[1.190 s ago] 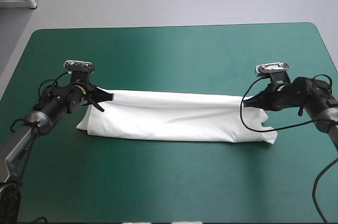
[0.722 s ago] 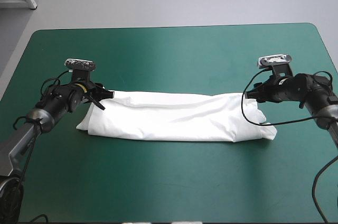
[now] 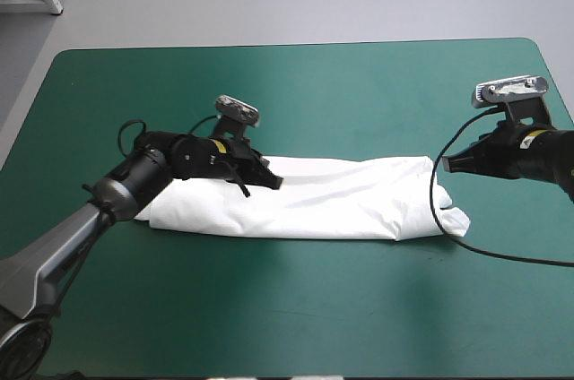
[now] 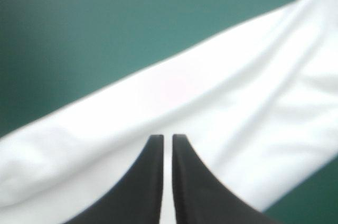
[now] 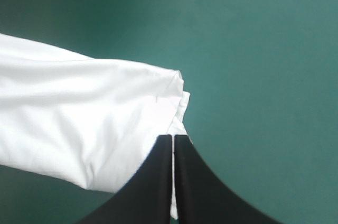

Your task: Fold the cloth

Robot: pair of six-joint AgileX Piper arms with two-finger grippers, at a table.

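Teal-green cover [image 3: 296,308] fills the table, and the T-shirt [image 3: 350,205] lies across its middle as a long folded band running left to right. Over the band's far edge, left of its middle, the left gripper [image 3: 273,183] moves well above the cloth. Its black fingers are all but together with a sliver of white between them, holding nothing. Just beside the band's right end, the right gripper [image 3: 447,165] has its fingers pressed into one pointed arch, with the bunched corner ahead of them.
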